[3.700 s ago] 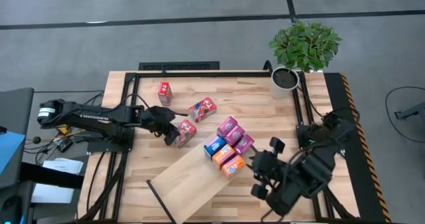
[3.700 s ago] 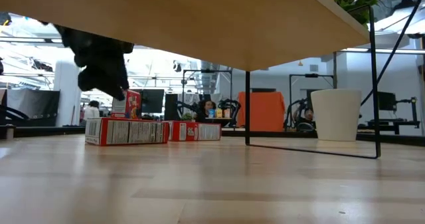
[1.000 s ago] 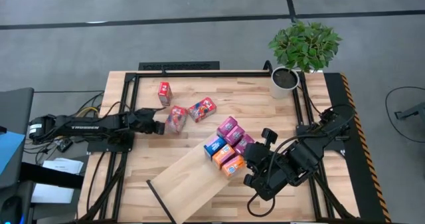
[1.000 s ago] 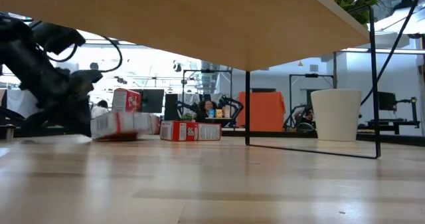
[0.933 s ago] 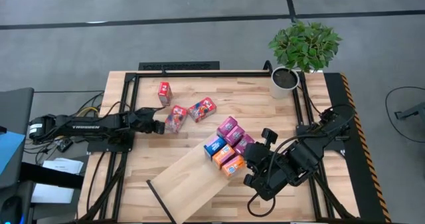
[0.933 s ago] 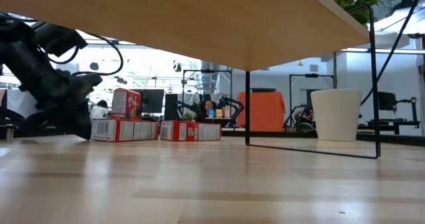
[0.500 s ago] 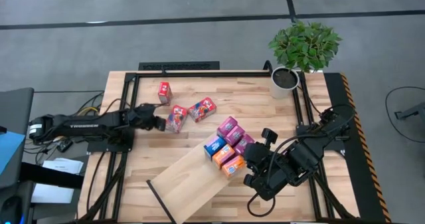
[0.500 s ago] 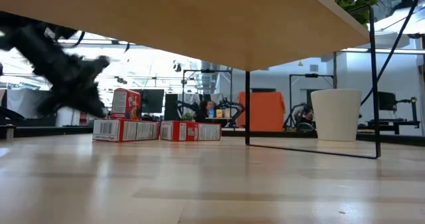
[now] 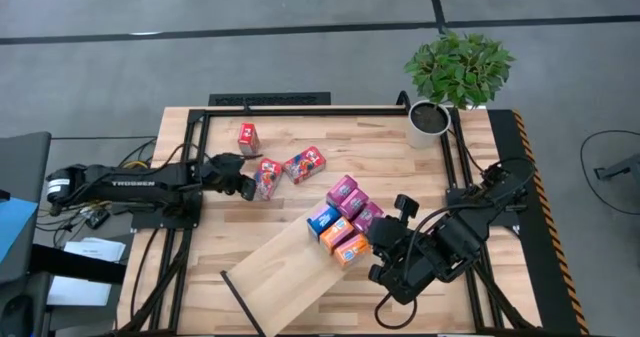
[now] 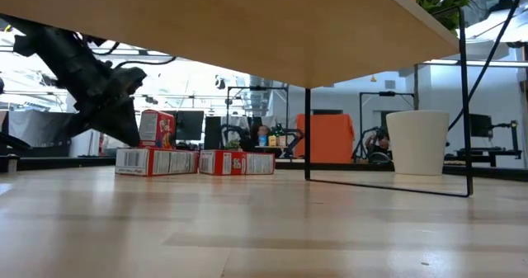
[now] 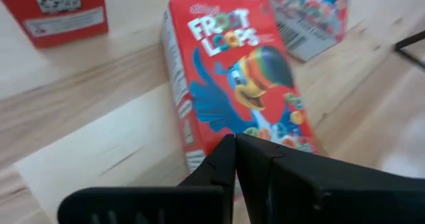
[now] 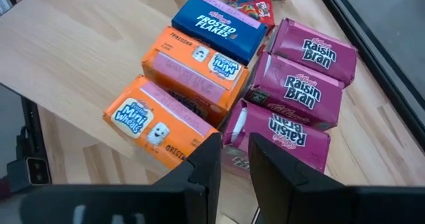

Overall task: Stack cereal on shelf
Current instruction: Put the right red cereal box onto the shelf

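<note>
Several cereal boxes stand upright in a cluster on the far right end of the pale shelf (image 9: pixel 290 267): a blue one (image 12: pixel 219 24), two orange ones (image 12: pixel 156 121) and three magenta ones (image 12: pixel 299 88). My right gripper (image 12: pixel 232 154) hovers just over them, slightly open and with nothing in it. On the tabletop, a red Froot Loops box (image 11: pixel 239 84) lies on its back, a second red box (image 9: pixel 303 164) lies beside it, and a third (image 9: pixel 248 138) stands upright. My left gripper (image 9: pixel 246 185) is shut, slanting down just above the Froot Loops box's near-left end (image 10: pixel 124 153).
A potted plant (image 9: pixel 430 117) stands at the table's far right corner. The shelf's black wire legs (image 10: pixel 307 134) stand on the tabletop, and its board spans the low view overhead. A black frame (image 9: pixel 200 127) rims the table. Bare planks lie between the red boxes and the shelf.
My left gripper has risen off the tabletop beside the Froot Loops box, drifted slightly toward the far edge and rolled about its own axis, staying shut. The box, tipped a second ago, has settled flat. My right gripper has kept still.
</note>
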### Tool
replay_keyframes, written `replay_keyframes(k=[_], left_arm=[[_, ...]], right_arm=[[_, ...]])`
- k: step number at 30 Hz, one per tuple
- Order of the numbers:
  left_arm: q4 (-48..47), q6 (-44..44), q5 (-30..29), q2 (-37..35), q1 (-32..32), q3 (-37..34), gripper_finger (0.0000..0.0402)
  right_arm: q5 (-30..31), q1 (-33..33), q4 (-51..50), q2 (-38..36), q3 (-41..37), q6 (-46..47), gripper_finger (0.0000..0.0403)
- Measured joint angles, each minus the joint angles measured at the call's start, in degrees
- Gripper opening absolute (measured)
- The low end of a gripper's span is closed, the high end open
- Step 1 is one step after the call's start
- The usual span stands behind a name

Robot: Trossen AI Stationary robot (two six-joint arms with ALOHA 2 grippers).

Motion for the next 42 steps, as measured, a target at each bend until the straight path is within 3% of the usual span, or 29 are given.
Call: replay_keyframes(k=[10, 14, 16, 24, 29, 37, 42], left_arm=[[-5.18, -5.36, -2.66, 4.43, -0.04, 0.34, 0.0000], [-13.13, -10.04, -5.97, 4.32, 0.03, 0.37, 0.0000], [-15.51, -9.31, -4.42, 4.09, -0.02, -0.49, 0.0000], [-13.94, -8.52, -3.65, 3.35, -0.02, -0.09, 0.0000], [-7.86, -8.30, 0.66, 2.68, -0.51, -0.07, 0.0000], [-4.63, -5.09, -7.19, -1.85, -1.31, 5.00, 0.0000], [1.21, -3.33, -7.93, -0.70, -1.22, 3.26, 0.0000]], right_arm=[[-0.13, 0.73, 0.56, 0.00, 0.00, 0.92, 0.0102], [-0.15, 1.07, 0.55, 0.00, 0.00, 1.76, 0.0102], [-0.15, 1.08, 0.50, 0.00, 0.00, 1.77, 0.0102], [-0.09, 1.08, 0.48, 0.00, 0.00, 1.82, 0.0102], [-0.09, 1.08, 0.52, 0.00, 0.00, 1.84, 0.0102], [-0.07, 1.08, 0.52, 0.00, 0.00, 1.93, 0.0102], [-0.04, 1.08, 0.33, 0.00, 0.00, 1.47, 0.0102]])
